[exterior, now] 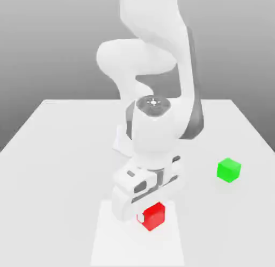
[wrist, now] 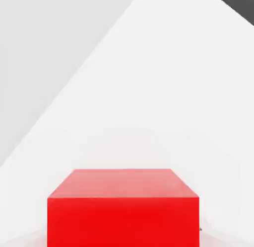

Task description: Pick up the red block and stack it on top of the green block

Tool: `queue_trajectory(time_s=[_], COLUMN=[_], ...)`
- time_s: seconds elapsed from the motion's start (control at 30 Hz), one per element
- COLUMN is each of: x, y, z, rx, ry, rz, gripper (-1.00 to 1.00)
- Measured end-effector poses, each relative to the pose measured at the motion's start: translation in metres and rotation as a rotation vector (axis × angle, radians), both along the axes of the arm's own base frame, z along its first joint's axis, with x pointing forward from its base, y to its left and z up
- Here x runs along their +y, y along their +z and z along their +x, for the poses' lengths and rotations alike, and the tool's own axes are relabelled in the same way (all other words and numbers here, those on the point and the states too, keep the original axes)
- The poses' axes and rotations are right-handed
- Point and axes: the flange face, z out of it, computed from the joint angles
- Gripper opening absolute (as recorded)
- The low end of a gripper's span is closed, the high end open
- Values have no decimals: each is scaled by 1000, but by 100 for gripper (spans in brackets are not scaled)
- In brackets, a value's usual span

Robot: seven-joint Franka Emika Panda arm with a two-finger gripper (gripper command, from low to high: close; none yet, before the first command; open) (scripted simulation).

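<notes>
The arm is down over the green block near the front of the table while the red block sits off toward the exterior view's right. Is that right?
The colours are swapped. In the exterior view the gripper is down at the red block near the table's front edge, and the green block sits apart toward the exterior view's right. The hand view also shows red right below it.

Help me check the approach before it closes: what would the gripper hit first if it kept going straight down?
Most likely the red block, which sits directly under the gripper and shows at the bottom middle of the hand view; the table is under that. Depth is uncertain.
</notes>
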Motion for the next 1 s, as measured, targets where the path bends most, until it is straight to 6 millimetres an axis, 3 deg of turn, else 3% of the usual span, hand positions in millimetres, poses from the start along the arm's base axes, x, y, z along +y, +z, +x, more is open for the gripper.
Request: queue_trajectory(time_s=[0.1,0.17,0.23,0.3,0.43,0.6,0.63,0.7,0.9,0.93,1.0], x=[0,21,74,111,175,238,247,254,256,255,252], y=[28,40,48,54,64,74,75,67,20,13,13], z=[-1,-7,-23,-42,-90,-171,-189,-202,-205,-205,-201], rx=[0,0,0,1,2,2,1,-1,-2,-1,-1], ry=[-2,66,229,360,621,970,1040,1093,1108,1105,1090], rz=[0,6,13,18,22,10,6,-1,-4,-3,-3], gripper=[-100,-100,-100,-100,-100,-100,-100,-100,-100,100,100])
